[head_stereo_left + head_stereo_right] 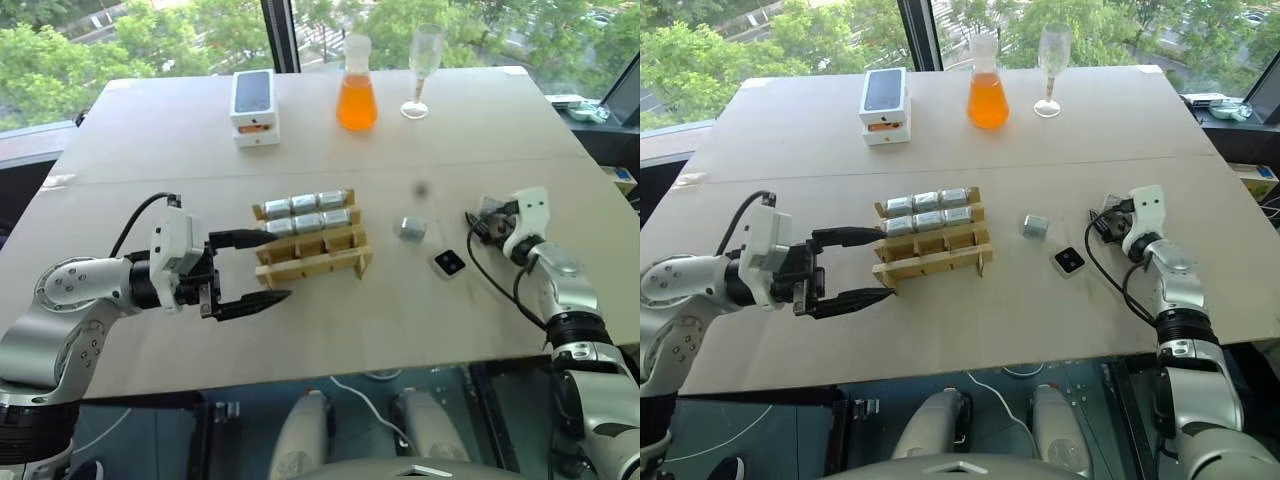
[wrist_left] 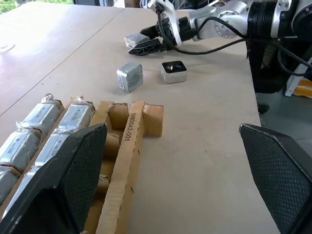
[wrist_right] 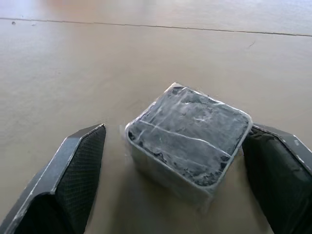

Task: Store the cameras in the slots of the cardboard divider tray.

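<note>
Right gripper [image 3: 173, 161] stands wide around a camera [image 3: 187, 141] on the table [image 1: 150, 150], about 3 o'clock from the cardboard divider tray [image 1: 312, 252]; left gripper [image 1: 252, 268], also wide and empty, waits at the tray's 9 o'clock. One pad touches the camera's corner, so closing could twist or tip it. The tray's near slots are empty.

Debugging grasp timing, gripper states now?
Left gripper: open, empty, beside the tan cardboard divider tray.
Right gripper: open around a silvery-grey boxy camera, not clamped.
</note>
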Controlling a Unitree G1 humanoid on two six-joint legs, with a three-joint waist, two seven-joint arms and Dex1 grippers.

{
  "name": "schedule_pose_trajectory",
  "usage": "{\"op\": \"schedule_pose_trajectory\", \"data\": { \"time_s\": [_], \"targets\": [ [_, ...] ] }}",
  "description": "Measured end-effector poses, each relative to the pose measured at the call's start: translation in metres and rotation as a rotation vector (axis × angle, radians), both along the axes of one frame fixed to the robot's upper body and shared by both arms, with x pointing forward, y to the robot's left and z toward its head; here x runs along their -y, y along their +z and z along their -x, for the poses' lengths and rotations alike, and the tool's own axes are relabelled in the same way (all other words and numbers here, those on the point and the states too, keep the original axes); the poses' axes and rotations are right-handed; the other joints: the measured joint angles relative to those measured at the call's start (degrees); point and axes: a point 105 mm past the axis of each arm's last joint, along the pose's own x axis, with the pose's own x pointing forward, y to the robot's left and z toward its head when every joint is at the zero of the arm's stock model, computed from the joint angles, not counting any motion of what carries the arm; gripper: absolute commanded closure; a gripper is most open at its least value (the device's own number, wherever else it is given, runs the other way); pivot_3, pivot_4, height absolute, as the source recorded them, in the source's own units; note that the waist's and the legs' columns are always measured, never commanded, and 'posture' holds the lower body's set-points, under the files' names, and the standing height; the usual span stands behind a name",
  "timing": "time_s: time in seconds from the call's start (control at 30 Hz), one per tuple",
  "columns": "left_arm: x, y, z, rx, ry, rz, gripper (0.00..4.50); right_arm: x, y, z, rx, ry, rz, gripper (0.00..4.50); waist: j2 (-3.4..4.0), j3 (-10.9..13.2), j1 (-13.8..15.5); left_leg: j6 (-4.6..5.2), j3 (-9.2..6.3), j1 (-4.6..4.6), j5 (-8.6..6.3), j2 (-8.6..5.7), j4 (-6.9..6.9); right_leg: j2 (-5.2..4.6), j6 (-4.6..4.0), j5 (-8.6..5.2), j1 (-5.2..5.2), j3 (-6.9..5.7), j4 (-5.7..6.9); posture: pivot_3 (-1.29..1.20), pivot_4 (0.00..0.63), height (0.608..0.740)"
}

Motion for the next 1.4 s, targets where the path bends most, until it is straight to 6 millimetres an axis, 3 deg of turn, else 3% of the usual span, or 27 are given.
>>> {"op": "schedule_pose_trajectory", "data": {
  "time_s": [0.2,0.3,0.4,0.63,0.73,0.8,0.9,0.97,1.07,1.17,1.33,1.4],
  "targets": [
    [-0.002,-0.001,-0.002,0.005,0.008,0.01,0.04,-0.009,0.001,-0.004,0.005,-0.054,-0.064,0.13,-0.01,-0.01,-0.04,0.0,0.01,0.06,0.0,0.01,0.03,0.01,0.0,0.0,-0.02,0.02,0.15,0.0,0.15,0.74],
    [-0.004,-0.002,-0.004,0.007,0.018,0.004,0.0,-0.015,0.001,-0.004,0.016,-0.075,-0.072,1.05,-0.01,-0.01,-0.04,0.0,0.01,0.06,0.0,0.01,0.04,0.03,-0.01,0.0,-0.06,0.03,0.22,0.0,0.15,0.74],
    [-0.004,-0.002,-0.004,0.009,0.014,0.006,0.0,-0.014,0.001,-0.002,0.029,-0.1,-0.065,2.48,-0.02,-0.01,0.02,0.0,0.01,0.05,0.0,0.01,0.04,0.02,-0.01,0.0,-0.06,0.03,0.22,0.0,0.15,0.74],
    [-0.002,-0.002,-0.007,0.014,0.004,0.003,0.0,-0.014,0.0,0.002,0.058,-0.08,0.019,2.45,-0.01,-0.01,0.17,0.0,-0.01,0.02,0.0,-0.01,0.03,0.01,-0.01,-0.01,-0.07,0.02,0.21,0.0,0.15,0.74],
    [0.0,-0.001,-0.012,0.006,-0.005,0.012,0.0,-0.021,0.007,0.011,0.119,0.063,0.154,2.45,0.01,0.04,0.38,0.0,-0.01,-0.14,0.0,-0.05,0.05,-0.01,0.0,-0.01,-0.19,0.02,0.22,0.0,0.15,0.74],
    [0.003,0.005,-0.019,0.019,-0.011,0.024,0.0,-0.036,0.027,0.019,0.23,0.218,0.3,2.45,0.05,0.08,0.26,0.0,0.08,-0.24,0.0,-0.08,0.07,-0.01,0.01,0.0,-0.36,0.12,0.34,0.0,0.15,0.74],
    [0.011,0.016,-0.032,0.033,-0.018,0.043,0.0,-0.071,0.07,0.04,0.51,0.485,0.609,2.45,0.03,0.09,-0.03,0.0,0.12,-0.22,0.0,-0.09,0.11,0.03,0.03,-0.01,-0.44,0.16,0.44,0.0,0.15,0.74],
    [0.016,0.019,-0.041,0.003,-0.016,0.045,0.0,-0.098,0.087,0.058,0.692,0.655,0.801,2.45,0.01,0.1,-0.27,0.0,0.12,-0.2,0.0,-0.1,0.11,0.13,0.03,-0.01,-0.46,0.17,0.47,0.0,0.15,0.74],
    [0.025,0.023,-0.06,-0.005,-0.013,0.058,0.0,-0.136,0.095,0.079,0.907,0.857,0.993,2.45,-0.02,0.12,-0.11,-0.01,0.07,-0.21,0.01,-0.09,0.13,0.2,0.02,0.0,-0.47,0.13,0.53,0.0,0.15,0.74],
    [0.034,0.021,-0.074,0.0,-0.04,0.016,0.0,-0.159,0.103,0.09,1.067,0.968,1.124,2.45,-0.03,0.13,0.11,-0.02,0.1,-0.25,0.01,-0.13,0.17,0.16,0.01,0.0,-0.49,0.16,0.52,0.0,0.15,0.74],
    [0.067,0.025,-0.088,-0.032,-0.159,0.008,0.0,-0.198,0.101,0.098,1.225,1.07,1.205,2.45,-0.13,0.13,0.29,-0.26,0.08,-0.36,0.15,-0.18,0.23,0.07,0.01,0.0,-0.53,0.14,0.49,0.0,0.15,0.74],
    [0.073,0.024,-0.089,-0.043,-0.187,-0.002,0.0,-0.201,0.094,0.097,1.221,1.086,1.215,2.45,-0.13,0.14,0.25,-0.28,0.08,-0.47,0.17,-0.18,0.22,0.06,0.01,0.0,-0.62,0.14,0.46,0.0,0.15,0.74]
  ]
}}
